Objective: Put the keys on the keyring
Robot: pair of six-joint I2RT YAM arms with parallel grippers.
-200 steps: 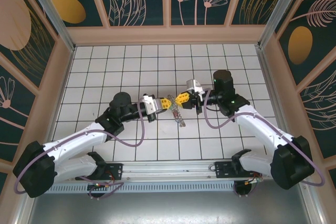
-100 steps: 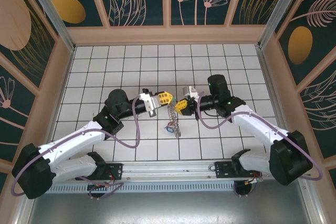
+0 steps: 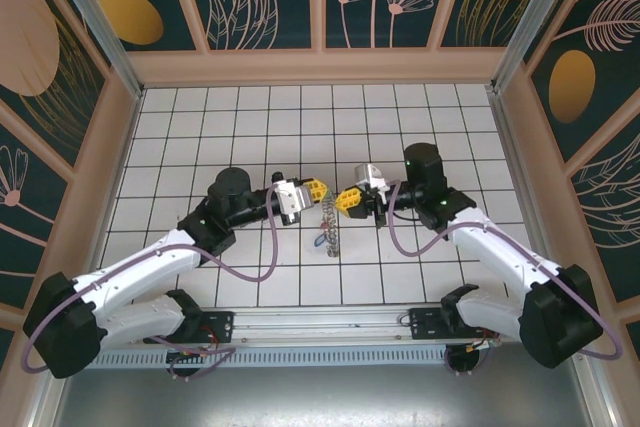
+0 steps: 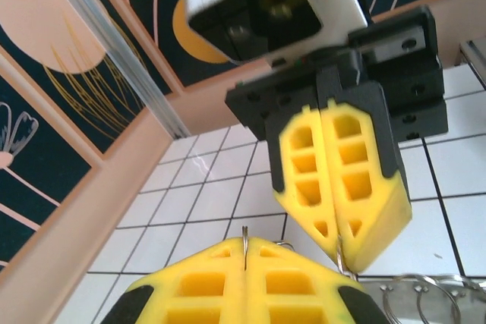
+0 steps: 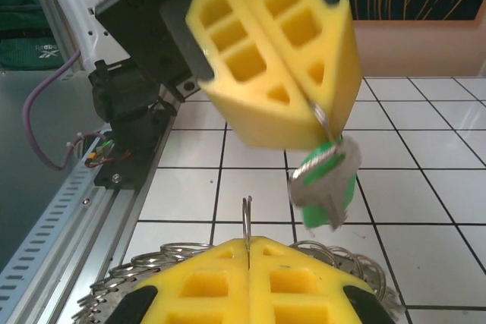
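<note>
On my feed the keyring (image 3: 331, 225) reads as thin silvery metal wire, its loops catching a hard shine. The green key (image 5: 326, 180) looks like smooth green plastic around dull grey metal, though it is blurred. The fingers (image 5: 266, 43) of the left gripper (image 5: 315, 111) and the right gripper (image 5: 248, 244) are matt yellow plastic, moulded in open cells, on black plastic mounts. The table (image 3: 200, 127) is glossy white tile.

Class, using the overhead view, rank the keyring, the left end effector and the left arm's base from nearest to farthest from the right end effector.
1. Keyring: gripped by the right end effector, hanging just left of it.
2. Left end effector: beyond the chain, further left.
3. Left arm's base: near edge, far left.
</note>
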